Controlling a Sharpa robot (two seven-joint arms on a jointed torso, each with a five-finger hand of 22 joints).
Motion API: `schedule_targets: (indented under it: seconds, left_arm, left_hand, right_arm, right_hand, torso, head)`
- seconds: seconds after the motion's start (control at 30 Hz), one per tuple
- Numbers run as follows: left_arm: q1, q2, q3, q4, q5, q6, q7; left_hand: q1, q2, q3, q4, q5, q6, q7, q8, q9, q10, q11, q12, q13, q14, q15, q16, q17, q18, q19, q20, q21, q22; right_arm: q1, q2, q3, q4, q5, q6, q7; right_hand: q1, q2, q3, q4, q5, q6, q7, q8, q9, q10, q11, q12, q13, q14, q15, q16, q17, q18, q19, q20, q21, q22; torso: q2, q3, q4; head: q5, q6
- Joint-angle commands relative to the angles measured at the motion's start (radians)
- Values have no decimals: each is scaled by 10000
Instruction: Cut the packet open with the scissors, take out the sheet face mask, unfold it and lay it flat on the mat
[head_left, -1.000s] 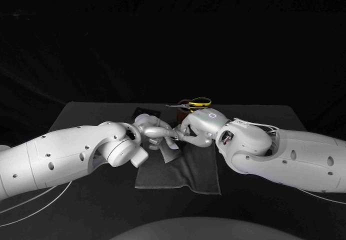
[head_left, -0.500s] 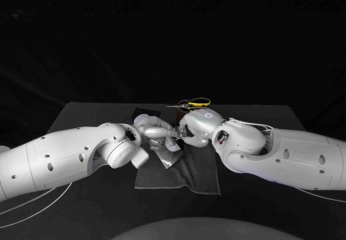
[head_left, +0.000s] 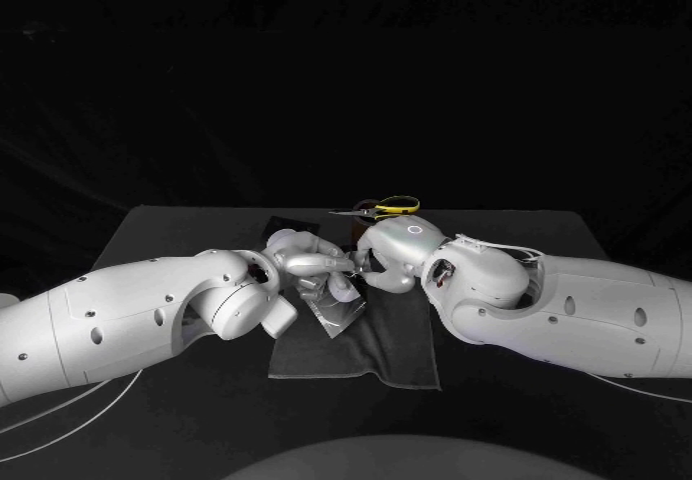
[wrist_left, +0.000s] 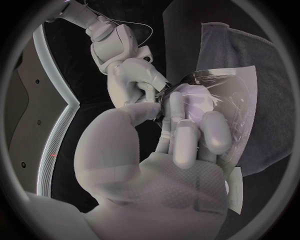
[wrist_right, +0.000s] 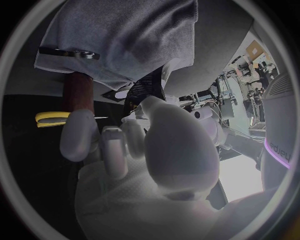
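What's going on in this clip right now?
Both hands meet over the grey mat. The left hand holds the packet, and the right hand has its fingertips at one edge of the packet, seemingly working at its opening. The scissors sit at the mat's far end. No mask is laid flat on the mat yet.

Blocked over far half of dark grey cloth mat (head_left: 361, 350) by left hand (head_left: 310, 262) and right hand (head_left: 387, 270), close together, clear plastic packet (head_left: 335, 315) in the left's grip. Blocked behind right hand too, by yellow-handled scissors (head_left: 389, 206) lying across top of brown cylindrical holder (wrist_right: 78, 92) (tight there). Passable over mat's near half and along outer sides of black table (head_left: 577, 240).
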Motion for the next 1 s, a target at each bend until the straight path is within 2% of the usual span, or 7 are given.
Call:
schedule_targets:
  seconds: [0.03, 0.47, 0.8, 1.0]
  left_arm:
    - [70, 48, 84, 115, 372, -49, 1106]
    - [68, 36, 86, 122, 754, 5, 1595]
    - [64, 113, 80, -110, 666, 111, 1053]
    - [-15, 213, 68, -339, 621, 256, 1096]
  left_hand:
    - [38, 113, 1062, -1132, 53, 30, -67, 35, 48, 57, -95, 52, 11, 280, -72, 0, 5, -18, -16, -2, -21, 6]
    - [43, 117, 1062, -1134, 60, 27, -66, 36, 50, 54, -93, 53, 12, 289, -70, 23, 45, -23, -3, -2, -9, 30]
    - [49, 123, 1062, -1135, 72, 22, -64, 38, 52, 49, -91, 55, 14, 278, -68, 4, 14, -20, -14, 0, -13, 21]
    - [50, 125, 1061, -1134, 73, 17, -61, 38, 53, 44, -89, 54, 14, 283, -68, 17, 37, -19, -21, 2, -17, 14]
  right_arm:
    - [-63, 11, -59, 48, 82, 355, 130]
    - [-65, -36, -65, 89, 200, 385, 476]
    - [-67, 57, -82, -74, 288, 379, 574]
    - [-136, 201, -120, -332, 238, 297, 512]
  right_hand:
    - [35, -52, -79, 0, -34, 85, -19, 29, 4, -24, 13, 32, 1057, 987, 71, 36, 2415, 94, 15, 57, -14, 334]
    - [104, -149, -296, 48, -30, 96, -29, 22, -14, -20, 7, 53, 1069, 996, 68, 58, 2446, 93, 16, 47, -26, 344]
    - [137, -141, -339, 59, -29, 129, -37, 38, -12, -28, 1, 38, 1059, 994, 67, 55, 2442, 102, -1, 44, -74, 322]
    - [149, -151, -371, 65, -30, 115, -33, 29, -19, -38, 3, 20, 1048, 993, 66, 52, 2438, 107, -10, 42, -99, 311]
  torso:
    - [-3, 5, -6]
    - [6, 6, -6]
    - [4, 3, -2]
    - [16, -3, -1]
  head:
    - [-5, 10]
    - [-42, 38]
    - [-86, 48]
    - [-104, 28]
